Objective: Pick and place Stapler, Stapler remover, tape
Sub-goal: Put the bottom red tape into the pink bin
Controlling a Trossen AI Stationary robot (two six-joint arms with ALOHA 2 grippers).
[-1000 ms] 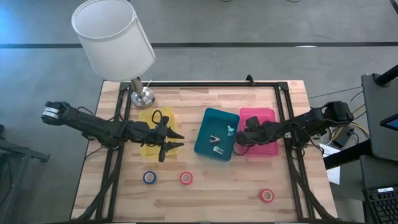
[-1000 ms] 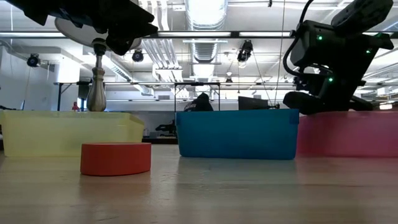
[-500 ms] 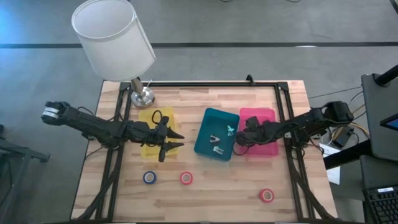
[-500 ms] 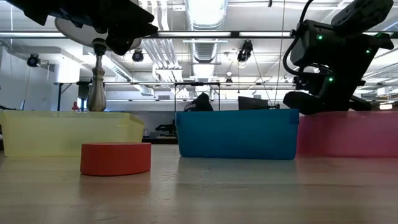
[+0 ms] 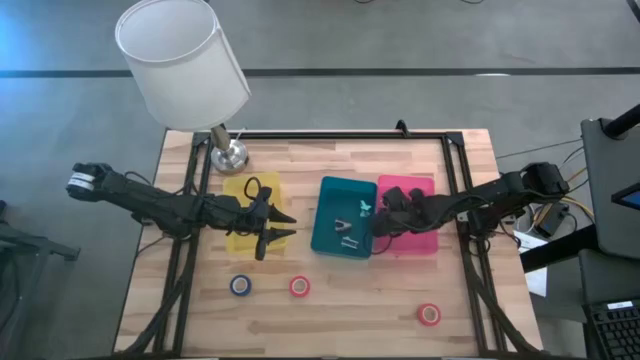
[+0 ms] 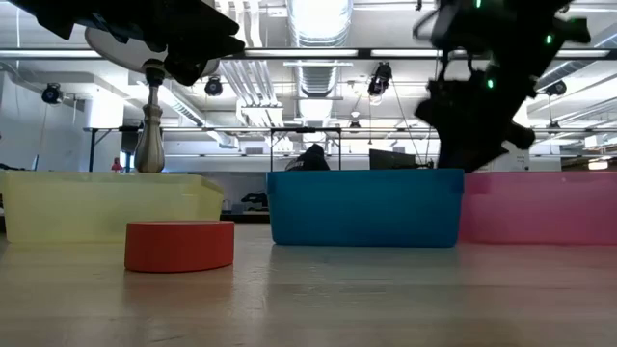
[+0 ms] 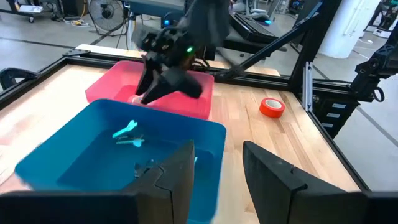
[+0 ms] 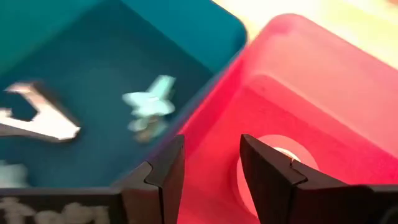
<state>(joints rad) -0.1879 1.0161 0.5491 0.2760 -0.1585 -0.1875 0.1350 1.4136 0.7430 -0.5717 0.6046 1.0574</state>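
Overhead, three trays sit mid-table: yellow tray at 9 o'clock, blue tray centre, pink tray at 3 o'clock. The right gripper, fingers apart and empty, hangs over the blue-pink border; one pale tape roll lies in the pink tray. The left gripper, also apart, waits beside the yellow tray. Three tape rolls, blue, red and red, lie toward 6 o'clock. Best approach: rise clear of the tray walls before reaching for the nearest roll.

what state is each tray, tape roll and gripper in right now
yellow tray: no tool seen in it
blue tray: holds metal pieces
pink tray: holds one tape roll
blue tape, red tapes: on the table
left gripper: open, empty
right gripper: open, empty
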